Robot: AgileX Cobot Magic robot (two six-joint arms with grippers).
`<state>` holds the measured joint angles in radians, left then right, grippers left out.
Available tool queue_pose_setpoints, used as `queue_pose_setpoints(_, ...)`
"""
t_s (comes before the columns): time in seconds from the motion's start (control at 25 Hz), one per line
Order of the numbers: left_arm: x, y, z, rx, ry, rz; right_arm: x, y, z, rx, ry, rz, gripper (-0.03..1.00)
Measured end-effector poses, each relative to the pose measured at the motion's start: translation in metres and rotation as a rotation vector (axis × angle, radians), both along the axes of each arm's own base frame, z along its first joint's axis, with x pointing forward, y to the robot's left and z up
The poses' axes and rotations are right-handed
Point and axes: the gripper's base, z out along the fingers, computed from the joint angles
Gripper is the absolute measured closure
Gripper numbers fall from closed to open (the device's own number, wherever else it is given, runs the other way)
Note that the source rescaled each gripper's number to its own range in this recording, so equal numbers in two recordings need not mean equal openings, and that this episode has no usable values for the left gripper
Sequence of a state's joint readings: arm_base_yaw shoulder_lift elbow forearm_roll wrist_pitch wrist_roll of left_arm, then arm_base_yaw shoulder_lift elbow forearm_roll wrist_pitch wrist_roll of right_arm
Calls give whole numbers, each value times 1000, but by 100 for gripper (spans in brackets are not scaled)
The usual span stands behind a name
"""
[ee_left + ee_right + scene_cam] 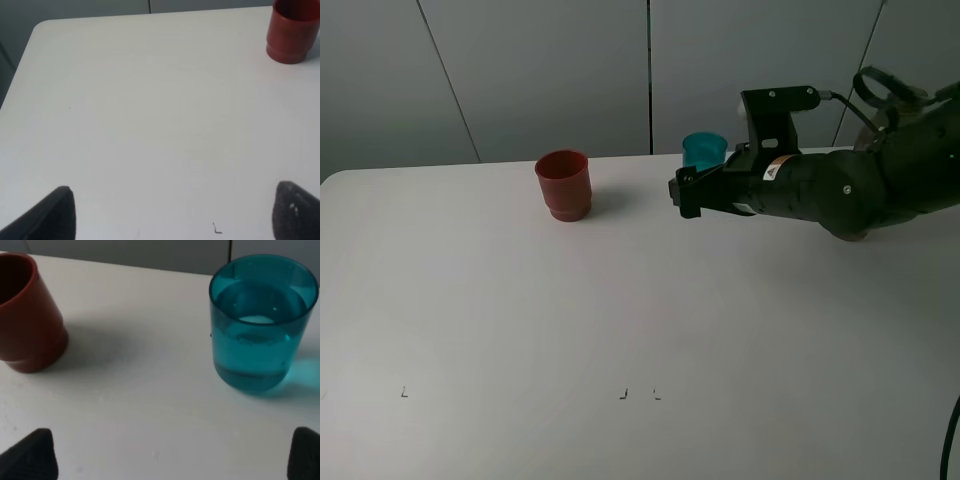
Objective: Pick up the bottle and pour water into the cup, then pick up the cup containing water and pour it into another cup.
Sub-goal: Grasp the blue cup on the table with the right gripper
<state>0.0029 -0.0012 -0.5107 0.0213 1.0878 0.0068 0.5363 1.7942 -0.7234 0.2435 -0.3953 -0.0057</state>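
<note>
Now right gripper (170, 456) agape, empty, near teal cup (260, 325) by far edge of table (620, 300); left gripper (172, 215) agape

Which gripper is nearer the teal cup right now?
Right. The right gripper hangs open just short of the teal cup, not touching. The left gripper is farther back; its wrist view reaches only the red cup.

Teal cup (704, 148): base hidden behind right arm (840, 185), upper middle of high view. Red cup (292, 32): rim cropped in left wrist view.
</note>
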Motion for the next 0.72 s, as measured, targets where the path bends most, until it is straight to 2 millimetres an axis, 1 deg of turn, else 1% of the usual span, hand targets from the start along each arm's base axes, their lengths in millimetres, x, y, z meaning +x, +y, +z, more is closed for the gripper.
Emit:
queue_pose_setpoints(0.24,0,0,0,0,0,0,7,-2,-15,18,-8,-73,-1)
queue_pose_setpoints(0.48,0,0,0,0,0,0,12,-2,-27,-18,-48,-80,-1)
queue_pose_setpoints(0.72,0,0,0,0,0,0,19,-2,-32,-33,-137,-84,-1)
